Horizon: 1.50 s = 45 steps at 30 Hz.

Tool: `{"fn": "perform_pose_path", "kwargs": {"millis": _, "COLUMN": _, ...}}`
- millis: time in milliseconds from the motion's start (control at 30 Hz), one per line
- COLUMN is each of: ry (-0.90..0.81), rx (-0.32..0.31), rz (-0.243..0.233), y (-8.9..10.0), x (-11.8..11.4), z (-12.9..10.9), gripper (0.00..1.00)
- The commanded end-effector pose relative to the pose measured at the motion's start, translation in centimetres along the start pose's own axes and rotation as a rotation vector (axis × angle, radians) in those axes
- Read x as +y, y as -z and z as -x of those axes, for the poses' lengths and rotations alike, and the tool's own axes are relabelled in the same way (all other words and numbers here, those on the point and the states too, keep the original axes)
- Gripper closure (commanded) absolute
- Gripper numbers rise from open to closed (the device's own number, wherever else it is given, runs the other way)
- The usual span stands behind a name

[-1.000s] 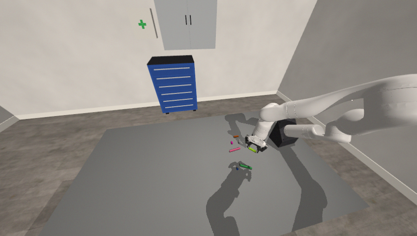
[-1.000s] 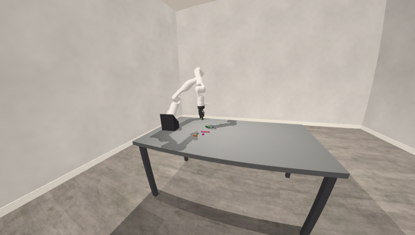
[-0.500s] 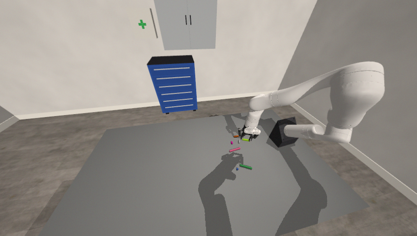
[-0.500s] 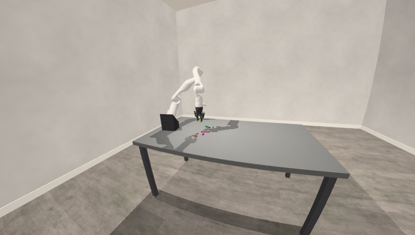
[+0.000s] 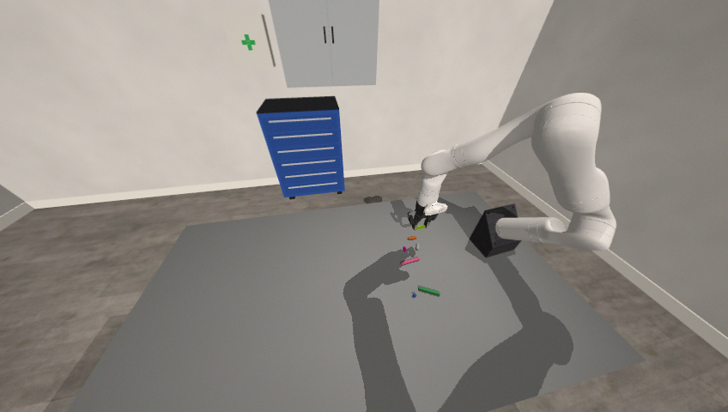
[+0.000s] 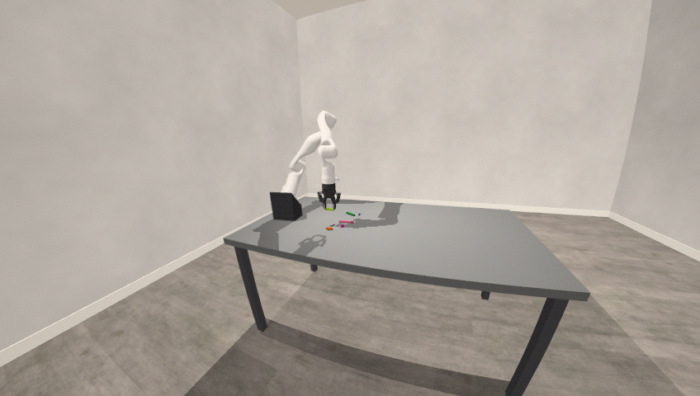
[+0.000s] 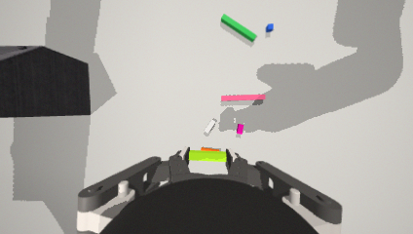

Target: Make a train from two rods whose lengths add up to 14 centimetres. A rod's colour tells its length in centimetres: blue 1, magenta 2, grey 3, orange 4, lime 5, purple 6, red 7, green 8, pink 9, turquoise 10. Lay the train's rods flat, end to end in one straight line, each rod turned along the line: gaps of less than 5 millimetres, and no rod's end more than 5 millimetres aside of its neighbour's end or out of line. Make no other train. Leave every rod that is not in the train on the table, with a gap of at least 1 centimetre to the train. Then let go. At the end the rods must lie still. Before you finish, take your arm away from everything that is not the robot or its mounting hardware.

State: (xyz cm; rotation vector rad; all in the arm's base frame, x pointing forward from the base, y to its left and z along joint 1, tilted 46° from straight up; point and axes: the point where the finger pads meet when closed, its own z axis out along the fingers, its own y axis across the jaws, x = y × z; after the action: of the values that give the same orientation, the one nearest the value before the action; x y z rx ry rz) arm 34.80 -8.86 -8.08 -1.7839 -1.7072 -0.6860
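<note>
My gripper (image 7: 207, 155) is shut on the lime rod (image 7: 207, 155), gripping it by its two ends; it also shows in the top view (image 5: 421, 227) and the exterior view (image 6: 329, 209). The rod hangs well above the table near the far edge. The orange rod (image 5: 411, 238) lies just past it, partly hidden behind the lime rod in the wrist view (image 7: 210, 149). Farther on lie the grey rod (image 7: 209, 126), the magenta rod (image 7: 240, 129), the pink rod (image 7: 243, 97), the green rod (image 7: 239, 27) and the blue rod (image 7: 269, 27).
The arm's black base block (image 5: 494, 230) stands on the table to the right of the gripper; it shows at the left in the wrist view (image 7: 41, 82). A blue drawer cabinet (image 5: 301, 147) stands on the floor behind the table.
</note>
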Motion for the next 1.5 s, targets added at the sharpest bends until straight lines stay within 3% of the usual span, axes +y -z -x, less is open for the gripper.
{"fn": "perform_pose_path", "kwargs": {"millis": 0, "ry": 0.077, "rx": 0.015, "rz": 0.011, "y": -0.4, "x": -0.7, "z": 2.6, "gripper": 0.51}}
{"fn": "perform_pose_path", "kwargs": {"millis": 133, "ry": 0.182, "rx": 0.012, "rz": 0.017, "y": -0.6, "x": -1.1, "z": 4.8, "gripper": 0.51}}
{"fn": "perform_pose_path", "kwargs": {"millis": 600, "ry": 0.362, "rx": 0.005, "rz": 0.035, "y": -1.1, "x": -1.9, "z": 8.6, "gripper": 0.51}}
{"fn": "perform_pose_path", "kwargs": {"millis": 1467, "ry": 0.390, "rx": 0.004, "rz": 0.036, "y": -1.4, "x": -1.9, "z": 9.0, "gripper": 0.51}}
